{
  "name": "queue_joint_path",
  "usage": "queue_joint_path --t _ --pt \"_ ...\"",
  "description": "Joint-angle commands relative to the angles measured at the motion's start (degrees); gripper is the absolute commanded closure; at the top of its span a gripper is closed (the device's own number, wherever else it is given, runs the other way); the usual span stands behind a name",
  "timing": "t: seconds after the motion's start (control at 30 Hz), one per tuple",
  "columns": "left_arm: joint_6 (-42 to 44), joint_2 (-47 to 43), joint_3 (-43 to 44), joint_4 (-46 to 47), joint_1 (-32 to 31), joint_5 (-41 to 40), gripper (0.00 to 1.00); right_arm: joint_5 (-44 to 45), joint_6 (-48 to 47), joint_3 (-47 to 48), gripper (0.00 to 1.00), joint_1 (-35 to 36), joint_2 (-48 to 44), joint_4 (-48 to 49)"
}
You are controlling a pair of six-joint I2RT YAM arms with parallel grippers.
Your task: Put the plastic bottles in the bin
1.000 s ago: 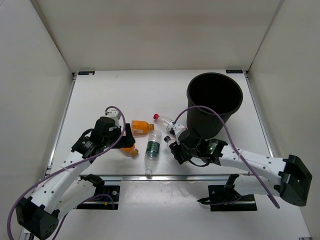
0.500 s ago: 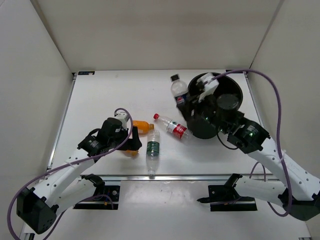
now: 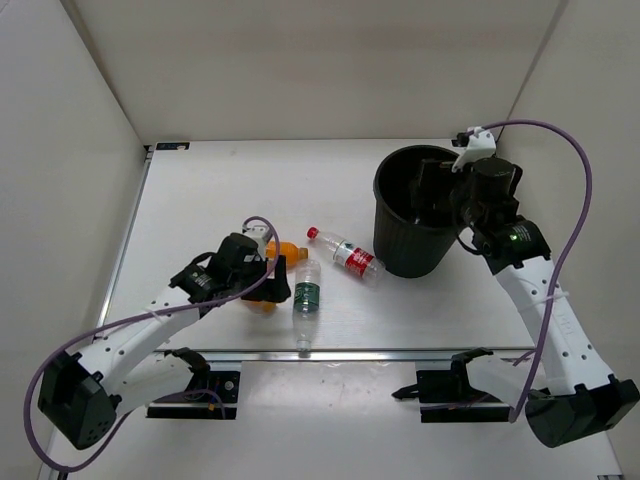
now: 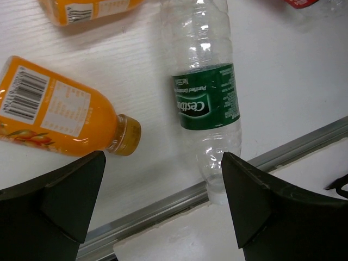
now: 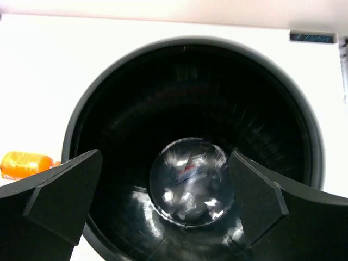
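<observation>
My right gripper (image 3: 432, 190) hangs open over the black bin (image 3: 428, 238). In the right wrist view a blurred clear bottle (image 5: 191, 182) shows end-on down inside the bin (image 5: 136, 81), below the open right gripper (image 5: 166, 163) and free of its fingers. On the table lie a clear green-label bottle (image 3: 304, 299) (image 4: 206, 103), a clear red-label bottle (image 3: 346, 255) and two orange bottles (image 3: 287, 251) (image 4: 60, 114). My left gripper (image 3: 274, 284) (image 4: 163, 206) is open above the table's near edge, between the nearer orange bottle's cap and the green-label bottle's neck, and holds nothing.
A metal rail (image 4: 163, 201) runs along the table's front edge under the left gripper. White walls close in the table on three sides. The second orange bottle (image 4: 87, 8) lies just beyond the nearer one. An orange bottle (image 5: 24, 163) shows left of the bin.
My right arm rose from the table with a clear bottle, swung over the bin, opened and let it drop inside. My left gripper crept right, toward the green-label bottle.
</observation>
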Motion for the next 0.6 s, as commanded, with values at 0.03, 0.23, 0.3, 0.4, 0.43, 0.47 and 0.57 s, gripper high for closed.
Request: queue_joint_path --t 0.03,0.23,0.3,0.4,0.43,0.47,0.57 --pt "0.2 3.4 4.1 2.0 -3.9 -2.2 0.02 3.0 -1.2 8.1 0.01 -1.4 -3.1 -1.6" --pt "-2.0 9.3 5.1 7.1 -8.6 -1.7 0.01 19.4 3.5 11.1 0.01 -6.7 -5.4 -13.9" --pt "-2.4 12.3 5.3 7.8 -9.6 -1.8 0.01 18.3 4.1 9.5 0.00 -12.7 -6.5 -17.4" --pt "-2.3 15.7 5.8 7.8 -10.3 -2.3 0.01 14.0 4.2 6.2 0.01 -26.0 -8.5 -19.9" --pt "-2.4 16.4 5.7 8.1 -10.9 -2.3 0.01 11.9 3.3 4.7 0.01 -30.6 -9.0 -19.9" --pt "-2.0 17.9 6.3 8.3 -11.3 -2.2 0.02 11.0 2.9 2.9 0.00 -35.0 -10.0 -20.2" --pt "-2.8 21.0 7.3 9.1 -12.2 -2.2 0.01 13.9 2.4 -1.3 0.01 -37.1 -11.2 -20.8"
